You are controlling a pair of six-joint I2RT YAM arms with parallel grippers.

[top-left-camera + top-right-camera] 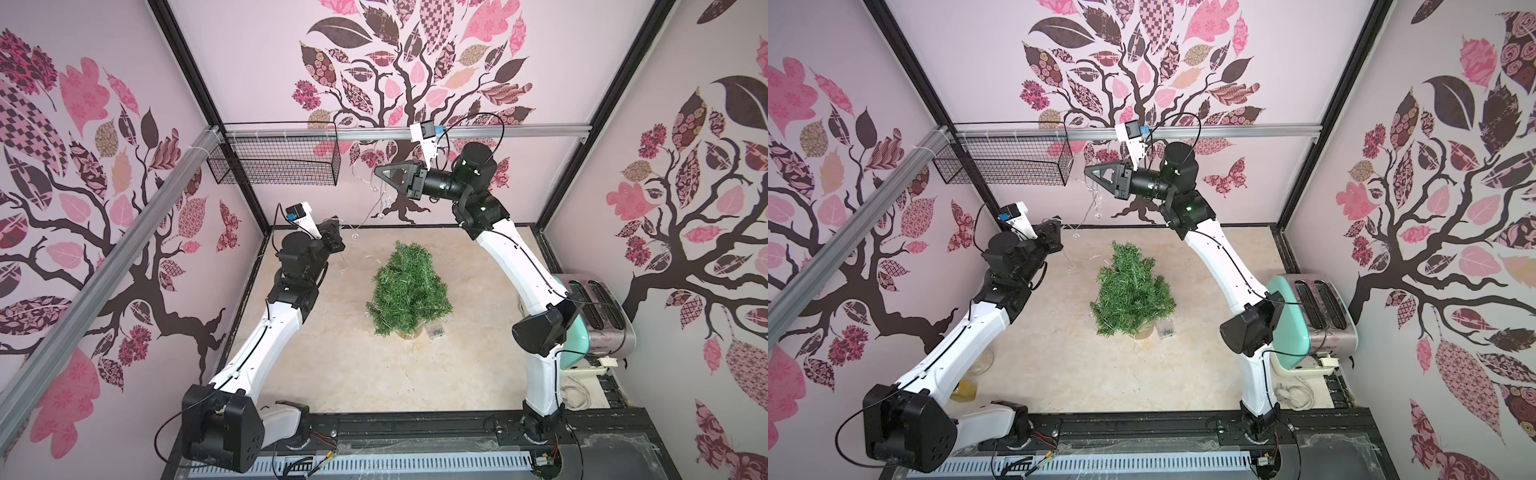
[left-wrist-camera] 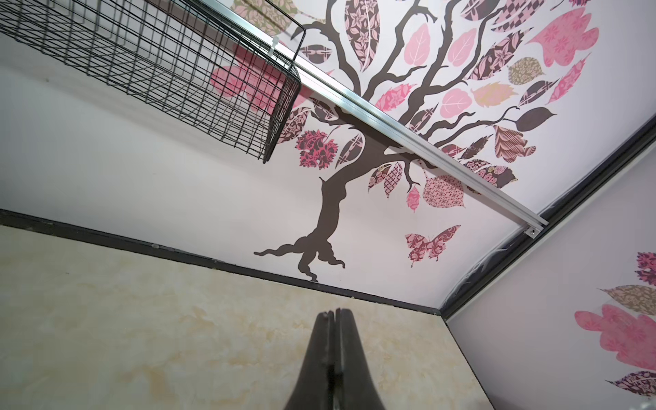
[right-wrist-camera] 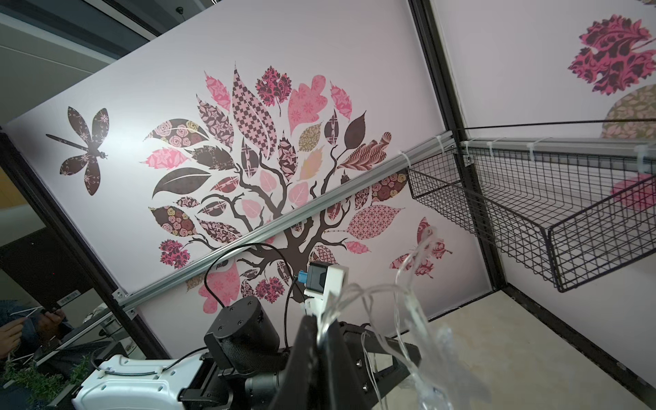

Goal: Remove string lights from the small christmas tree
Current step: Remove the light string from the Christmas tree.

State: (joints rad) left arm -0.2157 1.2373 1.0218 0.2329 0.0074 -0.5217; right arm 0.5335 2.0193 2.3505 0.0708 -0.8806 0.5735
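String lights point(image 1: 379, 203): a thin silvery wire with clear bulbs. It hung from the tip of the right gripper and sagged across to the left gripper. Faint turns seemed to lie among the tree's lower branches.
Battery box point(image 1: 434, 332): small and clear, on the table point(image 1: 465, 374), well below both grippers and just beside the tree's foot.
Tree point(image 1: 409, 291): small, green and upright, below and between the two grippers, touched by neither.
Right gripper point(image 1: 377, 171): raised high, jaws clamped on the wire, which looped out from its tips.
Left gripper point(image 2: 334, 313): lower, jaws pressed together. The wire ran up to it in both top views, but whether it was pinched could not be told.
Step in hand: probably drawing the wire up and off the tree, with the upper part free and the lower part and battery box not yet lifted.
Next move: likely calls for carrying the wire farther from the tree so the last turns slip off without tipping it.
Basket point(image 1: 274, 166): black wire, hung on a rail, near the right gripper's tip but apart from it. Nothing showed inside.
Toaster point(image 1: 598, 316): behind the right arm, far from its gripper. Nothing showed in its two slots.
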